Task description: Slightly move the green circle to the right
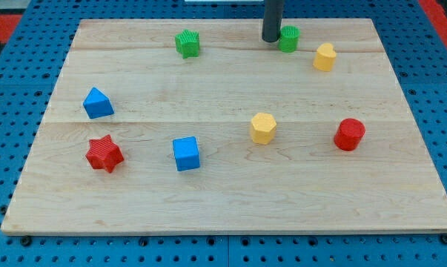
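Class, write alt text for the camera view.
My tip touches the left side of the green circle near the wooden board's top edge. A yellow heart lies right of it; six other coloured blocks are scattered about.

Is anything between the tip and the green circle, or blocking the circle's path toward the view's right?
Nothing separates them: my tip sits right against the green circle on its left side. Toward the view's right, the yellow block lies close by, slightly lower, so a slight push should clear it; a longer one might graze it.

Bright even light, soft shadows, sharp focus.
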